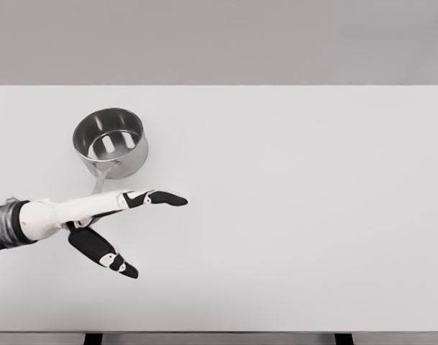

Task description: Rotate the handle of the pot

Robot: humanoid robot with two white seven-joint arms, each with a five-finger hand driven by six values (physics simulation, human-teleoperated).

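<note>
I see the steel saucepan (111, 141) at ten o'clock on the white table (290, 215), its handle (100, 181) pointing toward six, vanishing under my left hand (107, 219). That hand is spread wide, holding nothing. I'd settle the fingers alongside the handle, then sweep slowly so the pan pivots, not slides.

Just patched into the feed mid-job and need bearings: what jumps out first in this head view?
The shiny steel pot stands out at the left rear of the white table, its handle pointing toward the robot. Just in front of it, the left hand reaches in from the left edge with fingers spread, lying over the handle's near end and holding nothing. The right arm is out of view.
</note>
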